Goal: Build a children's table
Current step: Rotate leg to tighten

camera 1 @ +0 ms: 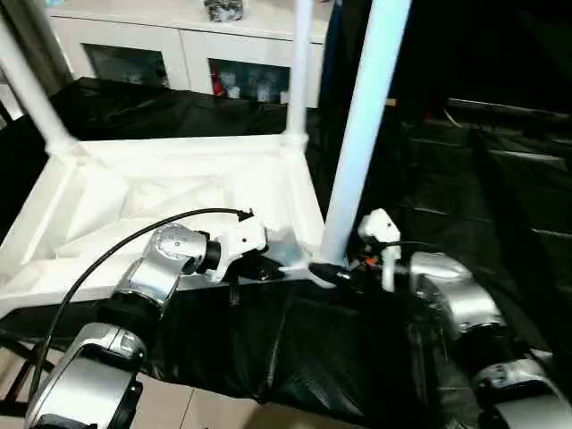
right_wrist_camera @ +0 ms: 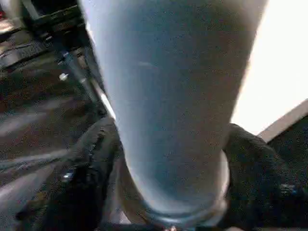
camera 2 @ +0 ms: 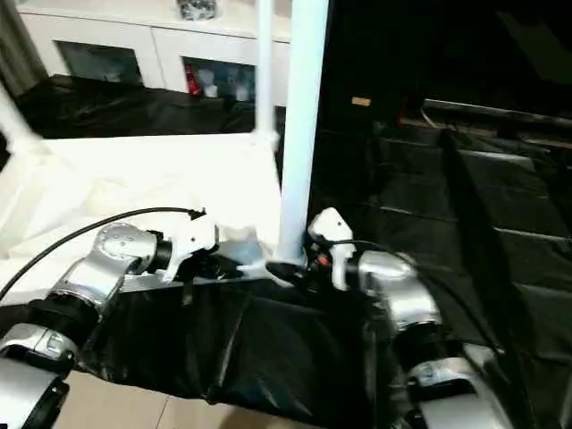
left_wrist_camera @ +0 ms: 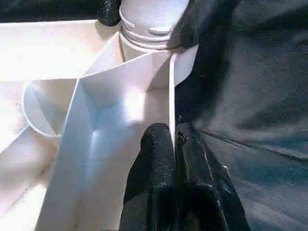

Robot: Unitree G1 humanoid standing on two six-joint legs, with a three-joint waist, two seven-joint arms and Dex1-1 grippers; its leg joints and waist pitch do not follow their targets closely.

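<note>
Right wrist view: my right gripper (right_wrist_camera: 168, 183) clasps the base of a white table leg (right_wrist_camera: 173, 96), one black finger on each side.

My left gripper (left_wrist_camera: 174, 144) pinches the tabletop (camera 1: 179, 192) rim beside that corner. I see the top lying upside down on black sheeting (camera 1: 313, 349), with legs standing in its sockets.

Near leg (camera 1: 362, 134) cut off at top; socket hidden.

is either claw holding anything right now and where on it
Left claw is pinched shut on the tabletop's raised rim near the corner. Right claw straddles the near leg at its base.
</note>
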